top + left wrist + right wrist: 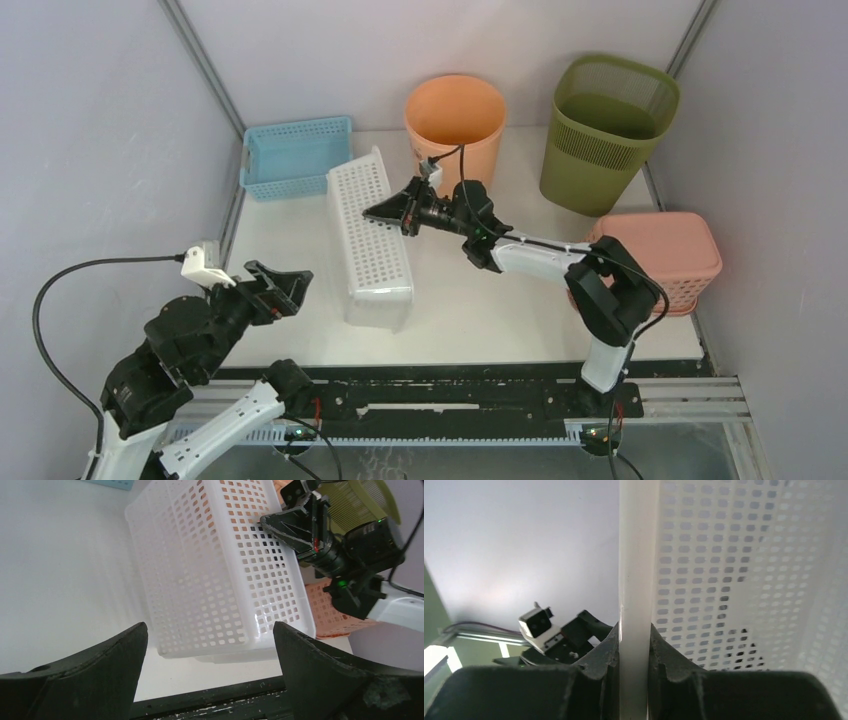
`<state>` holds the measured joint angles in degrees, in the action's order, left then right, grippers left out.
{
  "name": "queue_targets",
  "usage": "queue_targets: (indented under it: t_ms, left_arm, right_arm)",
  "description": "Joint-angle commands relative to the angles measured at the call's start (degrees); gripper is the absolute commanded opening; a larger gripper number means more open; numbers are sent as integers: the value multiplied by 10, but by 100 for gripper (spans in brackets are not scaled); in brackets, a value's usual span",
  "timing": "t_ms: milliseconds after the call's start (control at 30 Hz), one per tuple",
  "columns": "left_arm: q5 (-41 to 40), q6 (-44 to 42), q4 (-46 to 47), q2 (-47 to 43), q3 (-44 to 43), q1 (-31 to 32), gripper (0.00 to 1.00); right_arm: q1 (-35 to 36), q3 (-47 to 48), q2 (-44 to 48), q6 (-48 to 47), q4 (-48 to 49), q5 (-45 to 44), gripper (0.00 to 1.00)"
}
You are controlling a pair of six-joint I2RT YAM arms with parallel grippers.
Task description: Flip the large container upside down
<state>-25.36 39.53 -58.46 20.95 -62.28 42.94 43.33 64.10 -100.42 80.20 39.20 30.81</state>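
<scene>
Mid-table, the long white perforated plastic basket (370,240) is tipped on its side, its raised rim clamped by the right gripper (380,213), the left gripper (293,283) open at near left; the flip seems half done.

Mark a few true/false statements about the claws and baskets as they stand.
The right claw is shut on the rim of the white basket. True.
The left claw grips it too. False: it is open, apart from the basket.
The white basket sits flat, opening up. False: it is tipped onto its side.
The orange bucket stands upright behind it. True.
The blue basket is by the right wall. False: it is far left.
</scene>
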Motion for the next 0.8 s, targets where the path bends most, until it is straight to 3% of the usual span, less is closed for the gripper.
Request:
queue_targets:
  t_ms: [0,167,367,667,767]
  left_arm:
    - [-8,-2,3,13,-39,-4,100]
    - [-2,2,2,15,-42,-4,100]
    - [0,2,-3,16,-50,-4,100]
    - [3,4,7,14,-38,-4,100]
    - [3,5,11,16,-33,-4,100]
  right_arm:
    - [11,6,-39,110,272,-47,0]
    - [34,1,-152,193,464,-172,0]
    - [66,8,-200,161,471,-261,0]
    - [56,-7,-279,196,468,-216,1]
    - [52,-20,-287,196,461,-193,19]
